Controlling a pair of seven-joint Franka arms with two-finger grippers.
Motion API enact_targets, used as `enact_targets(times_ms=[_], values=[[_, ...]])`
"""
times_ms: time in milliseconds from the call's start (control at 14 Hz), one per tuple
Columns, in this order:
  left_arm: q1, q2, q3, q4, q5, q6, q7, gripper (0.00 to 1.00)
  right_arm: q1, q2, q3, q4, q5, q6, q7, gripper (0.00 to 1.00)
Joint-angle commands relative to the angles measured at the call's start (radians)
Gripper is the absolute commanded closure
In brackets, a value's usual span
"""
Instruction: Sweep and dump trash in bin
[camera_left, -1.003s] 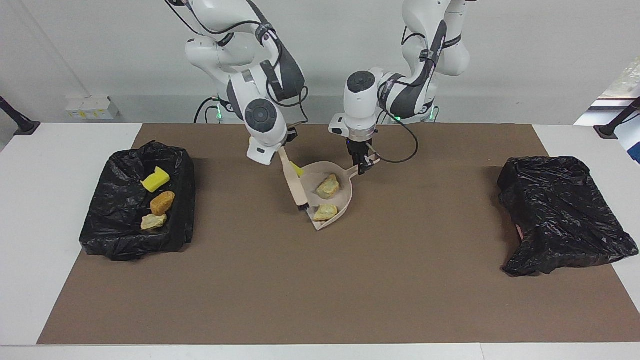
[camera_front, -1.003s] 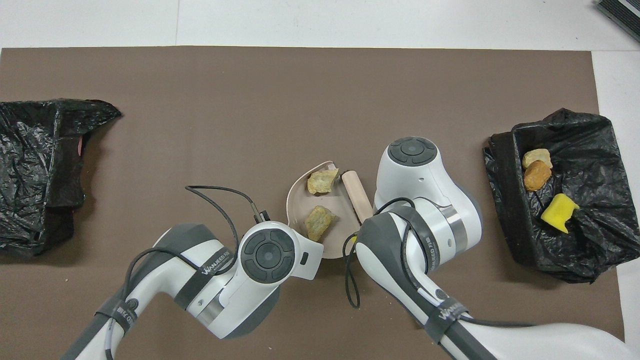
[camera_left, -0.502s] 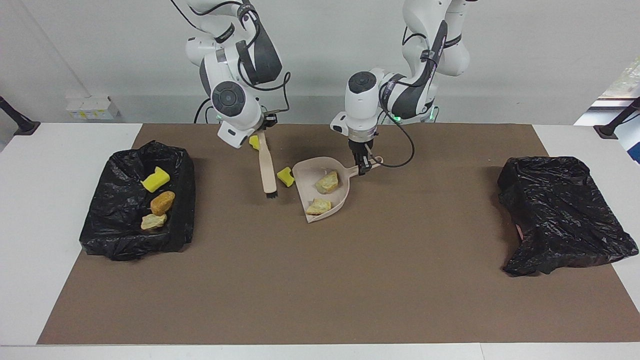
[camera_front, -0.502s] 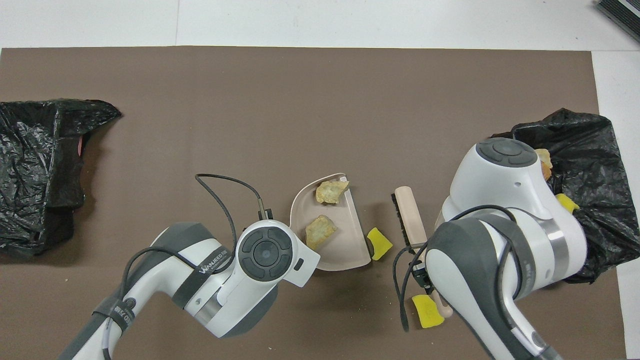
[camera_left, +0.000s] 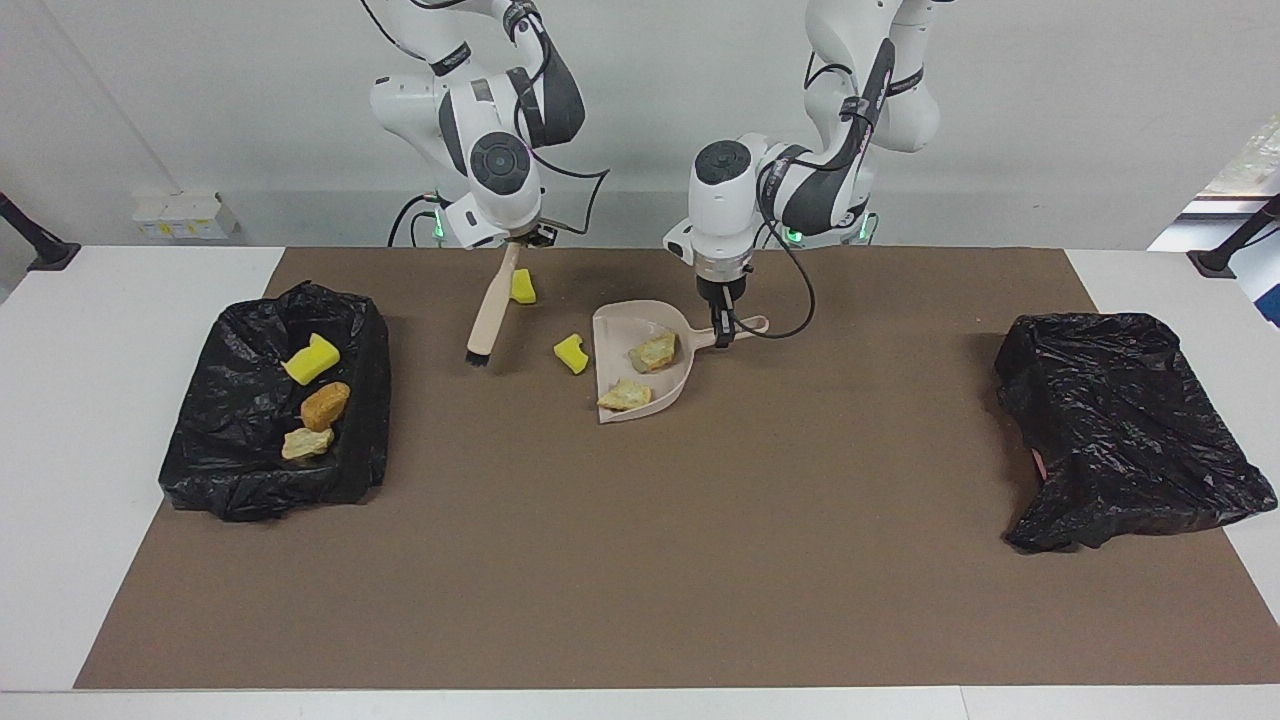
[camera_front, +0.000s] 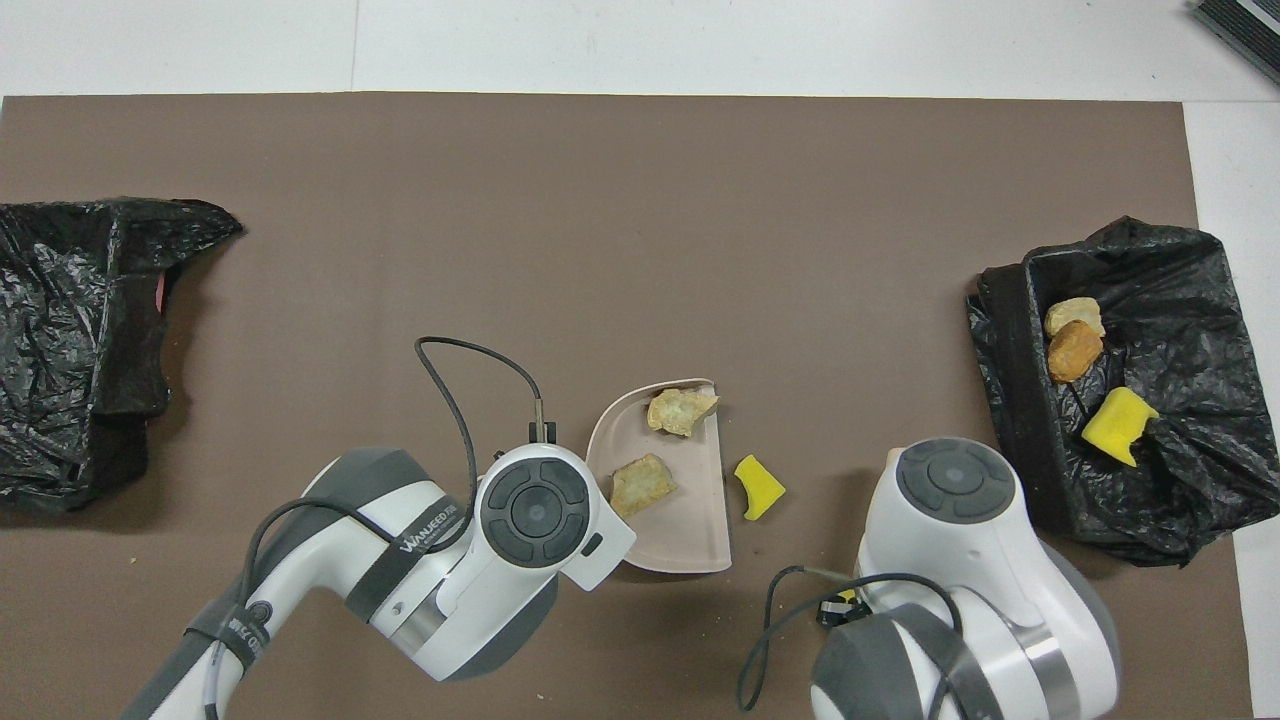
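**Two yellow chunks still loose beside the dustpan**

The left gripper (camera_left: 722, 330) is clamped on the handle of the dustpan (camera_left: 668, 385), which sits on the brown mat (camera_left: 640, 560) with its open edge turned toward the right arm's end of the table. Two beige lumps (camera_left: 655, 352) lie in the dustpan. The right gripper (camera_left: 517, 245) is closed on the handle of a brush (camera_left: 490, 318), which hangs slanted with its bristles low over the mat, toward the right arm's end from the dustpan.

One yellow chunk (camera_left: 571, 353) lies on the mat just beside the dustpan's open edge. A second yellow chunk (camera_left: 522, 286) lies nearer to the robots than the dustpan, close by the brush handle. Three more pieces already sit in the open black-lined bin (camera_left: 230, 480) at the right arm's end. A second black bag (camera_left: 1120, 430) lies at the left arm's end, well apart from the dustpan.

The chunks look like sponge: light, soft, likely to tumble or bounce under a hard stroke. I would push them gently with the bristles, low at their base, not pinch them.

The overhead view hides the brush and the second chunk under the right arm, but shows the dustpan's inside plainly. The facing view shows both.
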Motion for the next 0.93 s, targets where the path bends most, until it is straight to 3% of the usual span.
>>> enact_targets(times_ms=[0,215,860], values=[[-0.022,-0.032,0.013,-0.033,-0.002,-0.007,0.035,1.0,0.03,-0.132,0.004,-0.115,0.002,-0.02,0.111,1.0],[-0.019,-0.031,0.013,-0.033,-0.002,-0.005,0.035,1.0,0.064,-0.215,0.004,-0.197,0.086,-0.007,0.145,1.0],[-0.016,-0.031,0.013,-0.033,-0.002,-0.005,0.035,1.0,0.053,-0.287,0.0,-0.29,0.145,0.064,0.14,1.0]])
